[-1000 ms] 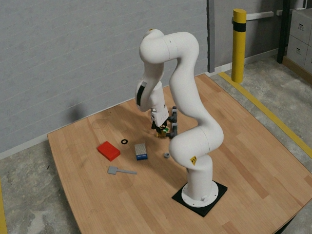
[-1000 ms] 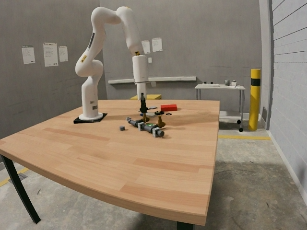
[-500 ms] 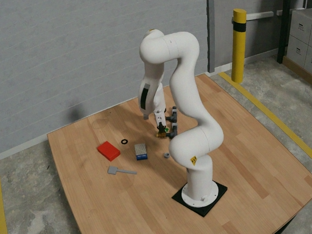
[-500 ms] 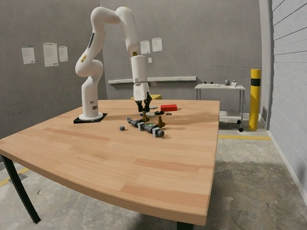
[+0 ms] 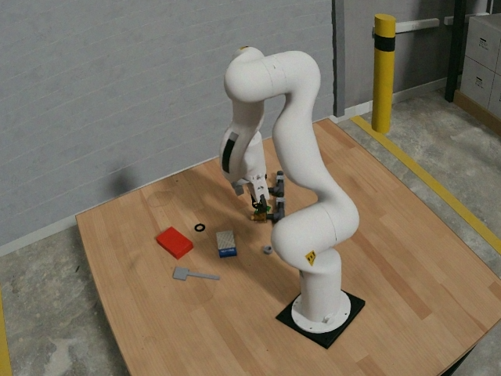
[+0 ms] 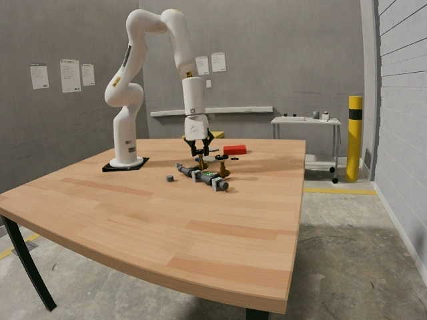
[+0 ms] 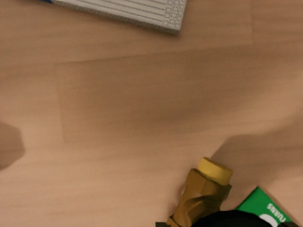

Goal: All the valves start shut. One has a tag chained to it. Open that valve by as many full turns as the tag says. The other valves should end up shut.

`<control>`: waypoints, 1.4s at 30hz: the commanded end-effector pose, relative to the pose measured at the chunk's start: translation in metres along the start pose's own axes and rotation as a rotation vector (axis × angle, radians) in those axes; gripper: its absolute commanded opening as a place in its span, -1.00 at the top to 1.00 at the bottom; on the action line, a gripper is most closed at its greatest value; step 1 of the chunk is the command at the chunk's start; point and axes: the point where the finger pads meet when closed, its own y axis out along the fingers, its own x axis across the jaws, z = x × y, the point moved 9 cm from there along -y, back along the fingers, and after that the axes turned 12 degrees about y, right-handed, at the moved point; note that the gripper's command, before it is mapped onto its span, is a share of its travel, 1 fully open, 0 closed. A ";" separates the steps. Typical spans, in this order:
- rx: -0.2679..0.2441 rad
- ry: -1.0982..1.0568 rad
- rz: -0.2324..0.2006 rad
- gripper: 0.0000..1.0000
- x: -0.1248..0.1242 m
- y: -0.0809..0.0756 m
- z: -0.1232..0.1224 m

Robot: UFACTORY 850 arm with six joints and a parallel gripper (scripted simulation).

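Note:
A grey pipe [image 5: 279,189] [image 6: 206,178] lies on the wooden table [image 5: 404,243] [image 6: 172,223] with two brass valves branching off it. My gripper [image 5: 261,200] [image 6: 200,151] points straight down and is shut on the black handwheel of the left valve [image 6: 201,165]. That valve's brass body [image 7: 201,200] [image 5: 258,217] has a yellow end cap [image 7: 215,170] in the wrist view. A green tag [image 7: 264,211] [image 6: 209,173] [image 5: 267,207] lies beside it; only its corner shows and its number is cut off. The other valve [image 6: 222,167] carries a free black handwheel [image 6: 221,157].
A red block [image 5: 174,241] [image 6: 235,149], a black ring [image 5: 196,227] [image 6: 235,159], a grey and blue box [image 5: 225,243] [image 7: 133,11], a grey paddle tool [image 5: 194,275] and a small grey cylinder [image 5: 267,247] [image 6: 169,178] lie around the pipe. The arm's base [image 5: 321,311] stands at the near right in the top view.

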 end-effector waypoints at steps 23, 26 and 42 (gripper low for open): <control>0.072 -0.014 0.090 1.00 0.009 0.000 -0.006; 0.072 -0.014 0.090 1.00 0.009 0.000 -0.006; 0.072 -0.014 0.090 -1.00 0.009 0.000 -0.006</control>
